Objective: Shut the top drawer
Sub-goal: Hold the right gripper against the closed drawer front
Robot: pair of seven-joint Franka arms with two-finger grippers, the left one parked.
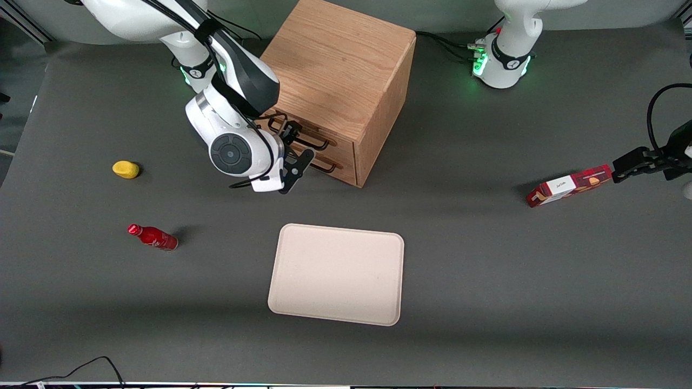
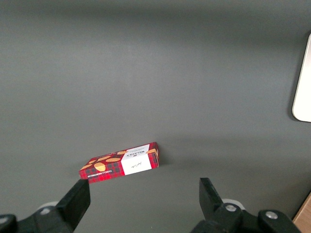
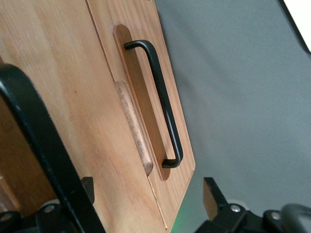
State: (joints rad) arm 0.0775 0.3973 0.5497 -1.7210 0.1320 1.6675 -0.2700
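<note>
The gripper (image 1: 293, 145) sits right at the front of the wooden cabinet (image 1: 338, 70), level with the top drawer (image 1: 303, 129), and its fingers stand apart with nothing clamped between them; in the right wrist view the two fingertips (image 3: 214, 194) are spread wide, and the thick black bar close to the lens looks like the top drawer's handle (image 3: 39, 145), though whether a finger is pressing on it cannot be made out. The lower drawer (image 3: 160, 87) shows its own black handle (image 3: 160, 102) clearly, and its front appears flush with the cabinet. From the front view the top drawer looks nearly or fully pushed in, with no obvious gap at its front, so in my judgement the closing push is at its end or almost there. The next move probably calls for a short, straight press into the cabinet if any gap is left, then a clean pull away without catching a finger on the handle. Nearer the front camera lies a pale tray (image 1: 338, 273); a red bottle (image 1: 153, 236) and a yellow object (image 1: 126, 169) lie toward the working arm's end of the table, and a red box (image 1: 567, 185) lies toward the parked arm's end.
</note>
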